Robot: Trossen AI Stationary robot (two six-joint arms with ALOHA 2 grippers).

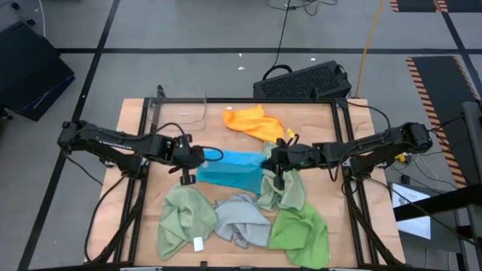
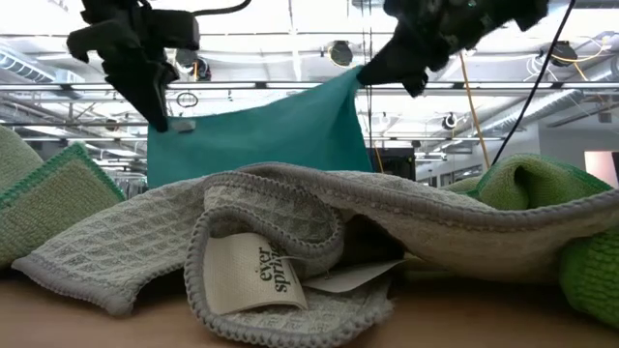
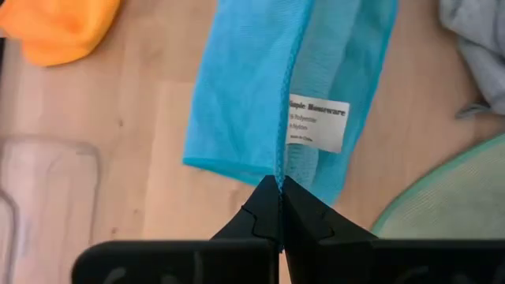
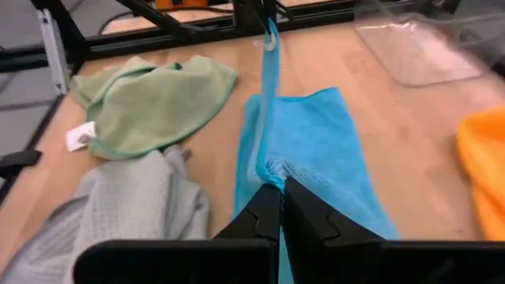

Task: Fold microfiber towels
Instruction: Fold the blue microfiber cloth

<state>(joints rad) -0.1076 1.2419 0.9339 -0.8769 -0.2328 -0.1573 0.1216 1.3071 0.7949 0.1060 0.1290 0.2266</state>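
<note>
Wooden tabletop [image 1: 316, 120] with soft towels on it: orange one [image 1: 252, 120] at the back, two pale green ones [image 1: 184, 218] [image 1: 280, 190], grey one [image 1: 241, 220] in front, bright green one [image 1: 301, 233] beside it. Clear plastic piece [image 1: 181, 113] near a back corner.

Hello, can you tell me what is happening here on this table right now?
Both robot arms hold the bright blue towel stretched between them above the table. The left hand and the right hand are each shut on one edge. The orange towel, two pale green towels, a grey towel and a bright green towel lie unfolded around it.
</note>
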